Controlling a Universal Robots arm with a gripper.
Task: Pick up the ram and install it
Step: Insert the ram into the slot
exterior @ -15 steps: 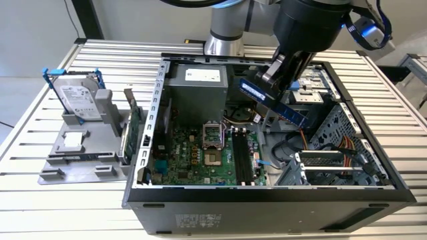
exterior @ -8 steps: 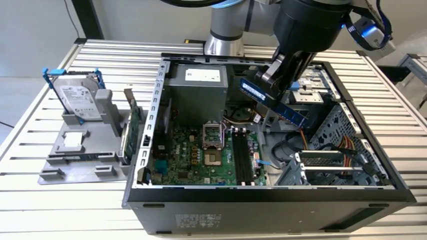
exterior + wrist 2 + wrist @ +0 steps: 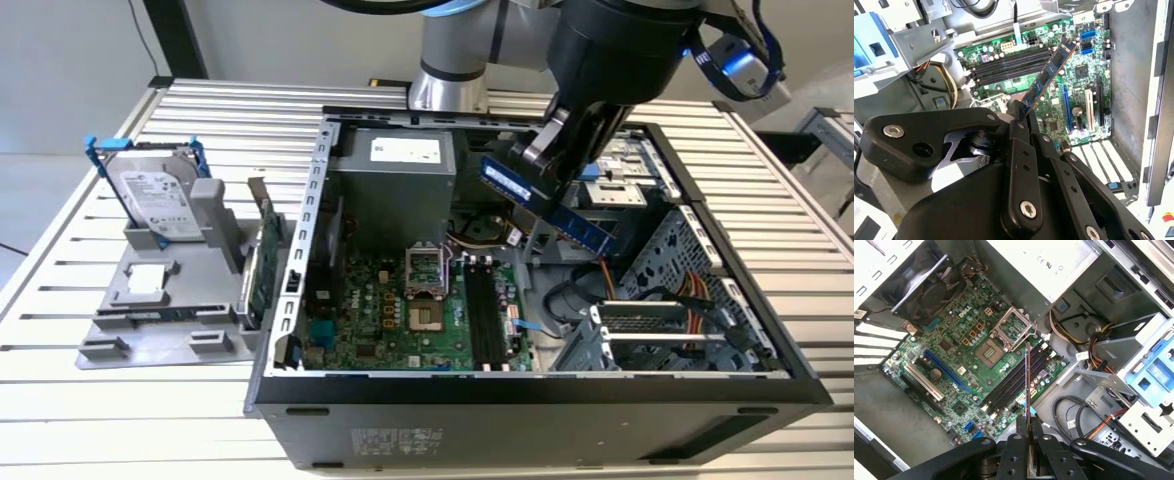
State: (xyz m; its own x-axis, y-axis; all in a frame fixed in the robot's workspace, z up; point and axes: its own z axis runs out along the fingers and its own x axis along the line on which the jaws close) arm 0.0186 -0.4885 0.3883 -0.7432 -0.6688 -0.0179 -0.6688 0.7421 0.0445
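One stick of ram (image 3: 577, 224) is clamped between the fingers of the claw (image 3: 541, 150), which grips it near the middle so that a part juts out free on each side. In the exterior view the stick hangs tilted, high above the motherboard (image 3: 387, 310) and clear of it, inside the open top of the computer case (image 3: 534, 390). In the first wrist view the ram (image 3: 1027, 385) shows edge-on as a thin line running out from the claw (image 3: 1028, 427), lying over the motherboard's (image 3: 954, 355) black memory slots (image 3: 1009, 387) and at a clear slant to their direction, beside the CPU socket (image 3: 1014, 327). In the second wrist view the ram (image 3: 1051, 70), with its row of black chips, crosses the memory slots (image 3: 1009, 62) at a slant, the claw (image 3: 1019, 112) pinching it near its middle. Outside the case, away from the motherboard on the exterior view's left, a hard drive (image 3: 160, 200) stands on a grey holder on the slatted surface (image 3: 134, 420).
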